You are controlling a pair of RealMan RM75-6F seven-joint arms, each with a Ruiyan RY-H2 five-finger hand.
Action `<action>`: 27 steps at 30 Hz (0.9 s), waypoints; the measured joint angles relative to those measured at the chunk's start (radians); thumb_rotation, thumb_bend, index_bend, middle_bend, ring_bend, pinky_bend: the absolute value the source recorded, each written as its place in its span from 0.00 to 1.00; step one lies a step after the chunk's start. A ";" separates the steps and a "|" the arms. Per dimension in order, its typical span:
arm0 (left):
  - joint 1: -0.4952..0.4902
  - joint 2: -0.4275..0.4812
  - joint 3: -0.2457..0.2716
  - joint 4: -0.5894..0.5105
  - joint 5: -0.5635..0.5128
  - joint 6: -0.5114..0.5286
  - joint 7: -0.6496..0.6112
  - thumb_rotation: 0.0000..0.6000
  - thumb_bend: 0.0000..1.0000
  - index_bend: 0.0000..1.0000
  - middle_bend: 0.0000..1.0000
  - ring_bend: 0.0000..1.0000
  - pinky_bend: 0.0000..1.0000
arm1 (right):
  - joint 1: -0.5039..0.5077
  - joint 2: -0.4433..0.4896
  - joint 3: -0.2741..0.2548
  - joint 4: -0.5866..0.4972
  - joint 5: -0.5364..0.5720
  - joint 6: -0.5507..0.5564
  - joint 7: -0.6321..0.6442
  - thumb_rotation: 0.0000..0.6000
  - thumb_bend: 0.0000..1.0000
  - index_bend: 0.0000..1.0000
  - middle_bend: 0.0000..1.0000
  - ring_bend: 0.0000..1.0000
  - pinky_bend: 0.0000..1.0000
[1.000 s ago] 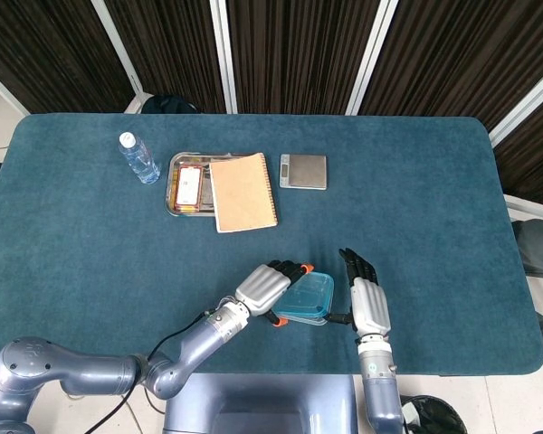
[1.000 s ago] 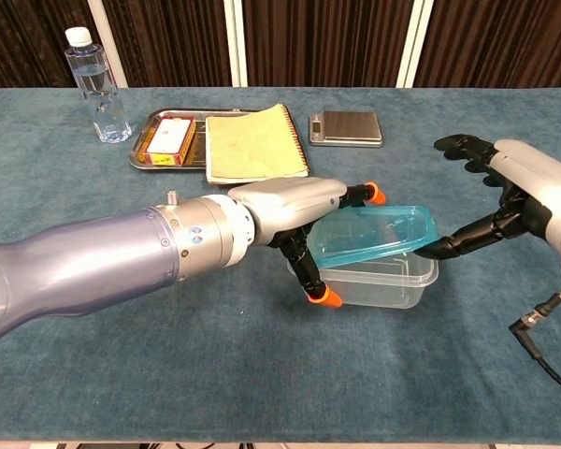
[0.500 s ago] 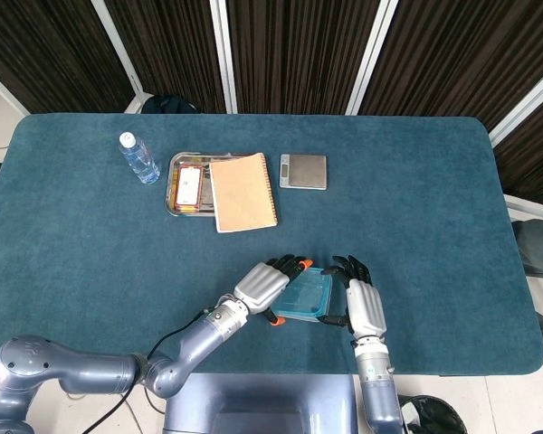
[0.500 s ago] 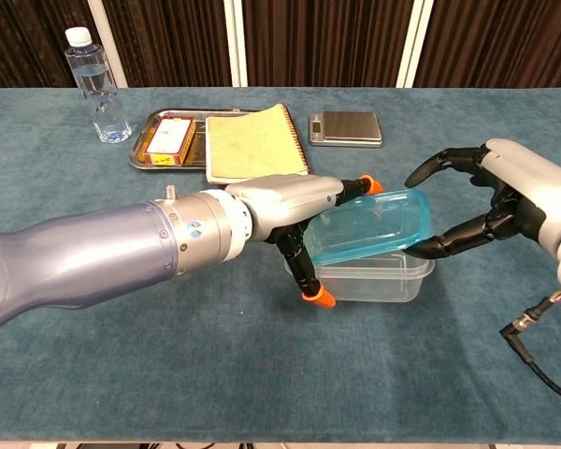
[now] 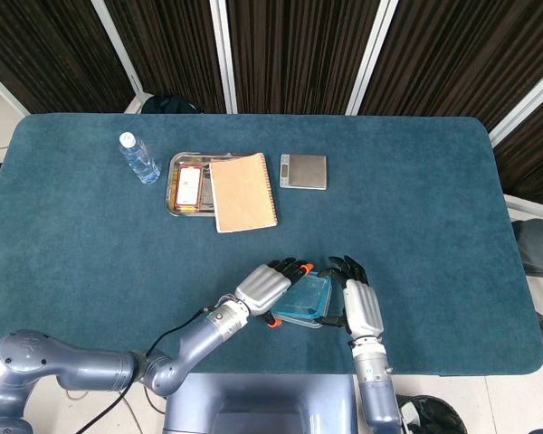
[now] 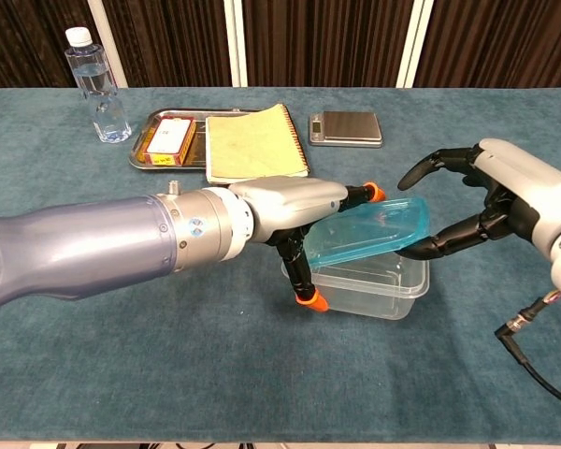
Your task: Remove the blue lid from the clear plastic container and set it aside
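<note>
The clear plastic container (image 6: 374, 285) (image 5: 295, 318) stands near the table's front edge. My left hand (image 6: 290, 206) (image 5: 264, 287) grips it from the left, thumb at its front-left corner and fingers over the back of the blue lid (image 6: 369, 232) (image 5: 306, 294). The lid lies tilted on the container, its right end raised off the rim. My right hand (image 6: 505, 187) (image 5: 362, 307) brackets that raised end: the thumb touches beneath the edge, while the other fingers arch above it with a gap showing in the chest view.
At the back left are a water bottle (image 5: 139, 157), a metal tray (image 5: 174, 185) holding a small box, and a tan notebook (image 5: 243, 192) lying partly over the tray. A small scale (image 5: 303, 171) sits right of them. A black cable (image 6: 533, 355) hangs by my right wrist.
The lid's right end has come up off the container. My right hand curled its fingers from straight and moved in around that end. The container shifted slightly left.
</note>
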 measured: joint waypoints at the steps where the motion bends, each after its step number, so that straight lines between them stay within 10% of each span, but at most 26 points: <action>1: -0.003 0.004 -0.001 -0.004 -0.002 -0.003 0.000 1.00 0.00 0.00 0.00 0.00 0.16 | 0.001 -0.001 0.001 0.001 0.001 -0.001 0.001 1.00 0.24 0.36 0.18 0.00 0.00; 27: -0.021 0.095 -0.007 -0.088 -0.013 -0.026 -0.052 1.00 0.00 0.00 0.00 0.00 0.16 | 0.006 0.001 -0.004 0.005 0.009 -0.005 0.008 1.00 0.57 0.52 0.18 0.00 0.00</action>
